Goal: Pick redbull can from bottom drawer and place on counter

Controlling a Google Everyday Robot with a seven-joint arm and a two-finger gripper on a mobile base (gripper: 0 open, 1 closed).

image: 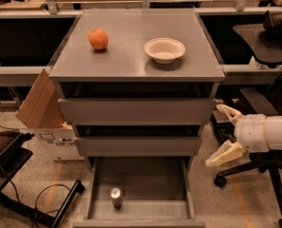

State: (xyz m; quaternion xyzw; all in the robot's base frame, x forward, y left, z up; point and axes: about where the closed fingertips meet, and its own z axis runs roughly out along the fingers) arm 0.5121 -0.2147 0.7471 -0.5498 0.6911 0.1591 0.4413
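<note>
The redbull can (116,197) stands upright in the open bottom drawer (140,184), near its front left. Its silver top faces up. My gripper (220,136) is to the right of the cabinet, level with the middle drawer, well apart from the can. Its two cream fingers (226,154) are spread apart and hold nothing. The counter (131,56) is the grey top of the cabinet, with an orange fruit (98,39) and a white bowl (164,50) on it.
Two shallower drawers (136,110) above are slightly pulled out. A cardboard box (41,108) leans at the cabinet's left. A black office chair (264,37) stands at the right behind my arm. Cables and a dark stand (17,175) lie on the floor at left.
</note>
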